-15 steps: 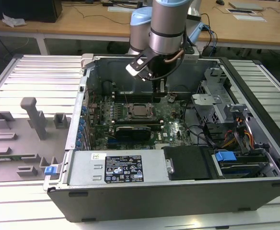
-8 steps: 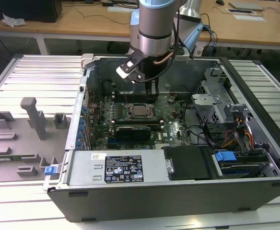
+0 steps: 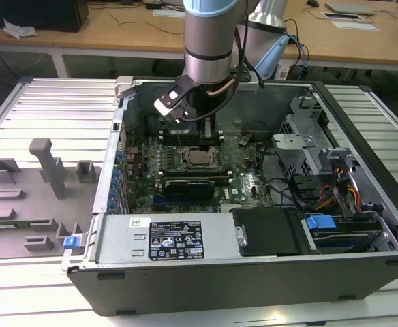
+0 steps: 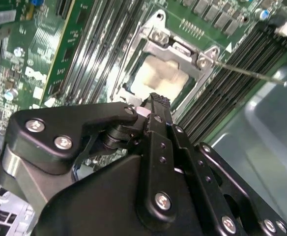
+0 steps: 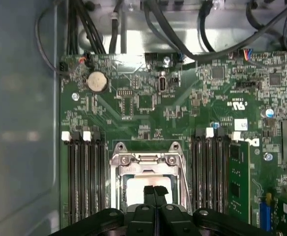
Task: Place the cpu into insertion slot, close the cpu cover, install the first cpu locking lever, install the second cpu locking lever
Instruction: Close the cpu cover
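The cpu [image 5: 136,183] [image 4: 160,76], a pale silvery square, lies in the insertion slot [image 5: 118,183] on the green motherboard [image 3: 247,174]. The silver cpu cover [image 5: 146,159] [image 4: 179,49] lies flat over it, framing the chip. A thin locking lever [image 4: 249,73] sticks out sideways from one corner of the cover. Another wire lever [image 5: 184,172] runs along the socket's side. My gripper [image 5: 154,192] [image 4: 156,101] hangs just above the chip's edge, its two black fingers pressed together with nothing between them. In the exterior view the gripper [image 3: 204,124] hangs over the cpu [image 3: 200,159].
Black memory slots [image 5: 82,177] flank the socket, with a green module [image 5: 239,177] on one side. A black card [image 3: 189,185] lies in front of the socket. The case walls, power supply [image 3: 165,238], cables and drive cage [image 3: 301,146] hem the board in.
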`<state>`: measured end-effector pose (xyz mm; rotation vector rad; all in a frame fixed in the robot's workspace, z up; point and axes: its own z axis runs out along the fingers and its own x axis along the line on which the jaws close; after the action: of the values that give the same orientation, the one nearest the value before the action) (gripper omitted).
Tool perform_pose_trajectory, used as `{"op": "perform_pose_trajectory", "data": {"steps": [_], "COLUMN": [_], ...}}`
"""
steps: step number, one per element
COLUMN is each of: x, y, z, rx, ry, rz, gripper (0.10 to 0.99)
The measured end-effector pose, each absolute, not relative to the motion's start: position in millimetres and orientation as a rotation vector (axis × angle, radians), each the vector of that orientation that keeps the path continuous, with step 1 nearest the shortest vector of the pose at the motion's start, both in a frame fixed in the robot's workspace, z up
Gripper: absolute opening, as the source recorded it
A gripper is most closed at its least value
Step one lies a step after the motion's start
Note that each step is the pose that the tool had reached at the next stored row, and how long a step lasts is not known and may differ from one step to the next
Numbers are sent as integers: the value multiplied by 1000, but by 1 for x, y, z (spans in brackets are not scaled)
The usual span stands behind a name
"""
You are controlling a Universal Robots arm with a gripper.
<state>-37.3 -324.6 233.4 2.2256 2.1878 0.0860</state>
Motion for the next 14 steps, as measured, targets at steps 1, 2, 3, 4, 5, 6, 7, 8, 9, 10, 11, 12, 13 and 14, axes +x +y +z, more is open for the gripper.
{"op": "perform_pose_trajectory", "data": {"steps": [1, 2, 3, 4, 5, 6, 7, 8, 9, 10, 11, 12, 13, 14], "x": [-38, -38, -38, -38, -38, -38, -38, -38, -38, -38, -38, -38, -38, -38], "y": [-325, -325, -325, -325, -325, -325, -325, -325, -325, -325, -325, -325, -325, -325], "z": [232, 232, 232, 232, 232, 232, 232, 232, 232, 232, 232, 232, 232, 232], "rx": [2225, 2225, 2225, 2225, 2225, 2224, 2215, 2197, 2177, 2154, 2130, 2089, 2069, 2044], "ry": [2188, 2188, 2188, 2188, 2188, 2189, 2198, 2217, 2236, 2258, 2280, 2317, 2335, 2356], "rz": [86, 85, 85, 85, 85, 85, 85, 86, 85, 84, 82, 80, 80, 78], "gripper": [106, 106, 106, 106, 106, 106, 106, 106, 106, 106, 106, 106, 106, 106]}}
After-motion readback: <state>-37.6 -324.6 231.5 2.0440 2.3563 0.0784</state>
